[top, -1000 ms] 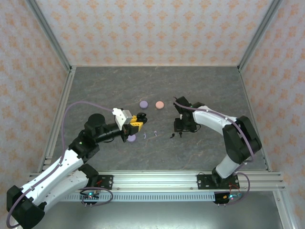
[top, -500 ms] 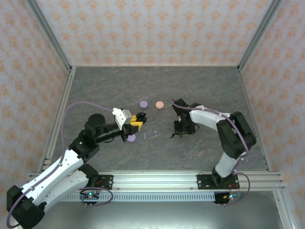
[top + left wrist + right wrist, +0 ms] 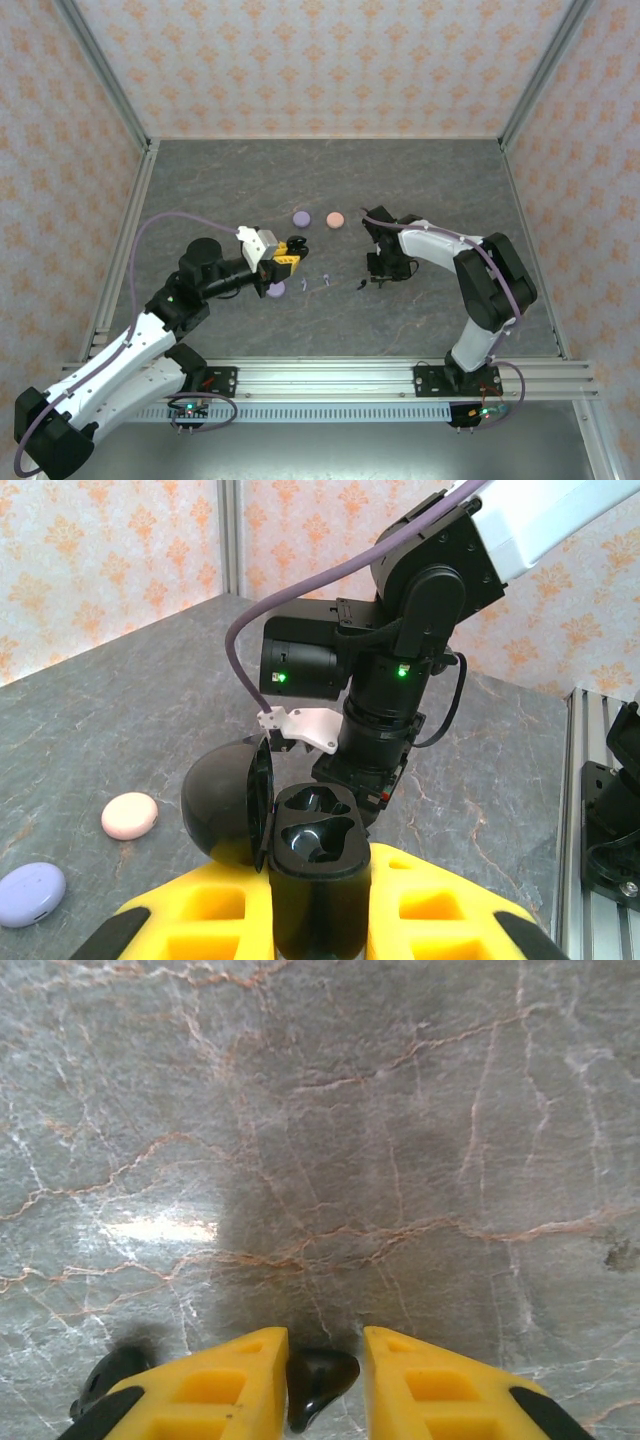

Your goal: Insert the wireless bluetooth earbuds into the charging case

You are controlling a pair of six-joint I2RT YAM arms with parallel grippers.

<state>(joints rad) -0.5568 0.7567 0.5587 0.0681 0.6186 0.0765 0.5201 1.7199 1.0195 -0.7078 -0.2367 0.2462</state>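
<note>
Left fingers (image 3: 200, 920) clenched on the open black round charging case (image 3: 318, 840); lid swung to its left, both wells empty. A lavender disc-shaped case (image 3: 276, 290) lies on the grey marble-pattern bench (image 3: 420, 180), just beside those fingers in the top view. Farther back, a second lavender case (image 3: 301, 218) and a pink disc-shaped case (image 3: 335, 219) sit side by side. Two tiny pale earbuds (image 3: 327, 281) loose mid-bench, well apart from any case. Right fingers (image 3: 230, 1380) down at the bench, closing on a black stemmed earbud (image 3: 318, 1375).
</note>
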